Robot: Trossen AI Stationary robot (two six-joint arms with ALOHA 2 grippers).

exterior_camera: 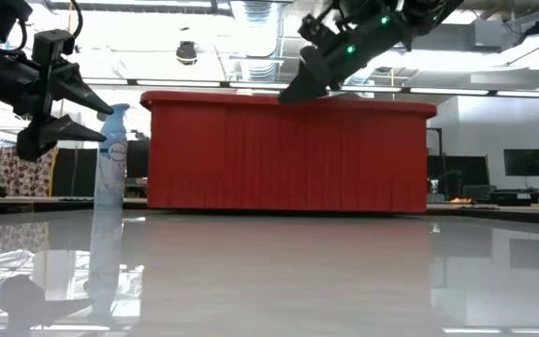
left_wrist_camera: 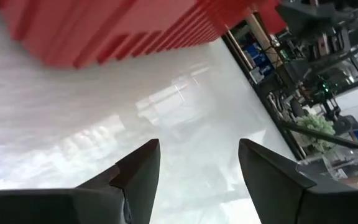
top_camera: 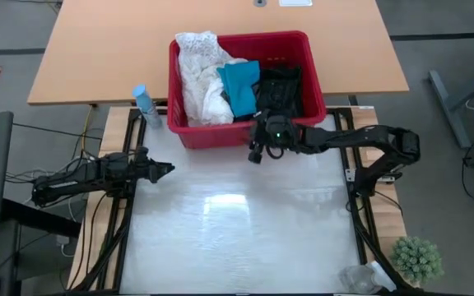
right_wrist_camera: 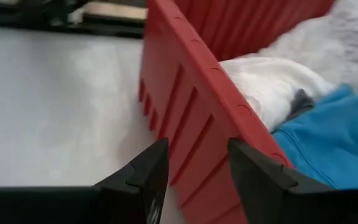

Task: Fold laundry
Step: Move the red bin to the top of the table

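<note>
Across the pale table point(top_camera: 237, 238), at its far edge, stands the red basket point(top_camera: 220, 131). Inside it lies the laundry: a white lacy garment point(top_camera: 200, 78) on the left, a black garment point(top_camera: 282, 86) on the right, and a small teal garment point(top_camera: 240, 86) between them. At the basket's near wall hovers the right gripper point(top_camera: 256, 153), fingers apart, holding nothing. Out by the table's left edge hangs the left gripper point(top_camera: 165, 170), likewise open and empty. Beside the basket's left wall stands a spray bottle point(top_camera: 145, 104).

Two dark jointed arms, black cables, green light on right wrist.
</note>
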